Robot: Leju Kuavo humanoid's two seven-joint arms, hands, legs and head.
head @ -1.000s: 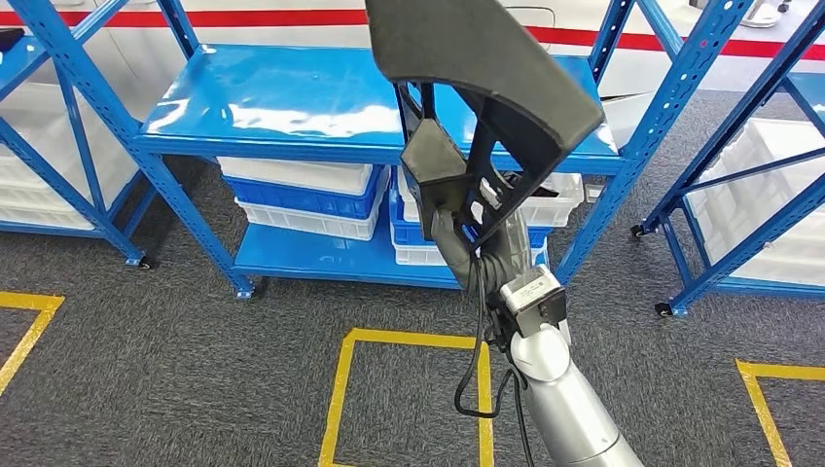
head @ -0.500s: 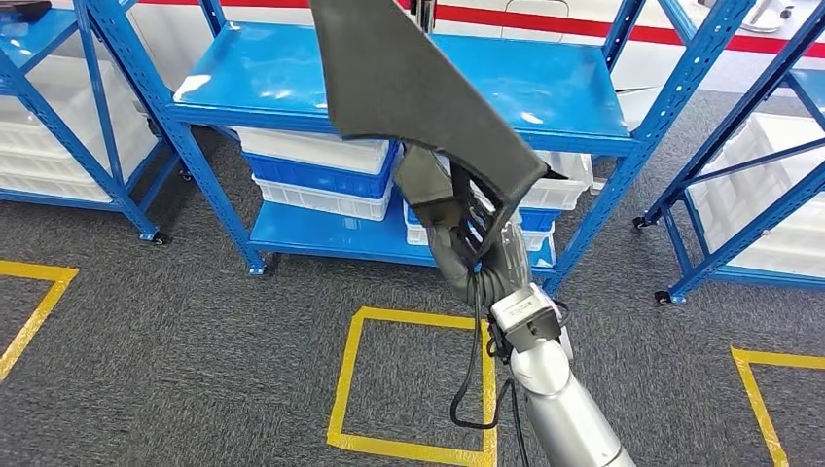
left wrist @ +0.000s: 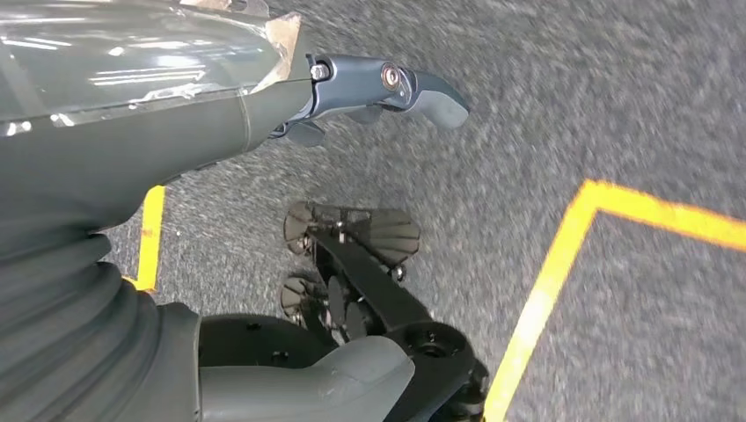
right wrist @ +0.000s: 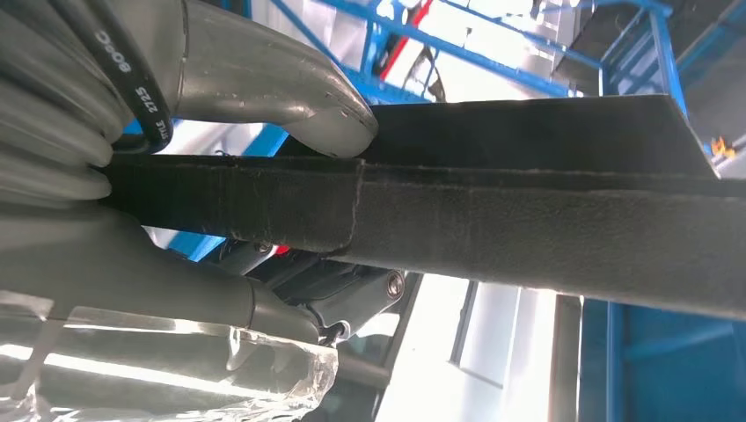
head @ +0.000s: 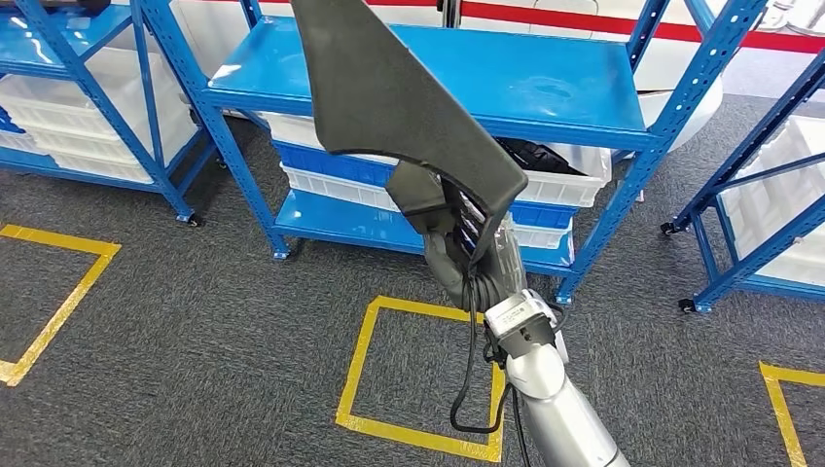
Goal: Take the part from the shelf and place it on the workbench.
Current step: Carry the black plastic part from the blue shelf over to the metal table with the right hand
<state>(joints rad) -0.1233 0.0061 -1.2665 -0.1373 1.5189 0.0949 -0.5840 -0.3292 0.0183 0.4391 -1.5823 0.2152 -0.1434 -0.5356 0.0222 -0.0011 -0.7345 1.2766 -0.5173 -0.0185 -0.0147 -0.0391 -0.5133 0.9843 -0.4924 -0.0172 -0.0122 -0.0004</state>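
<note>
The part (head: 389, 107) is a large, flat, dark grey wedge-shaped panel held up close in front of the head view. My right hand (head: 474, 255) grips its lower edge, with the silver arm rising from the bottom of the picture. In the right wrist view the thumb (right wrist: 290, 97) presses on the panel's black felt-like edge (right wrist: 528, 211), and the fingers close under it. My left hand (left wrist: 220, 167) hangs over the grey carpet with its fingers apart and nothing in it.
A blue steel shelf (head: 545, 78) stands ahead, its upper deck bare, with white and blue crates (head: 331, 170) on the lower deck. More blue racks stand at the left (head: 58, 39) and right (head: 759, 195). A yellow tape square (head: 389, 370) marks the carpet.
The whole picture has shifted, so the camera has moved and the shelf now sits further right. The part stays in my right hand and now leans more to the left.
</note>
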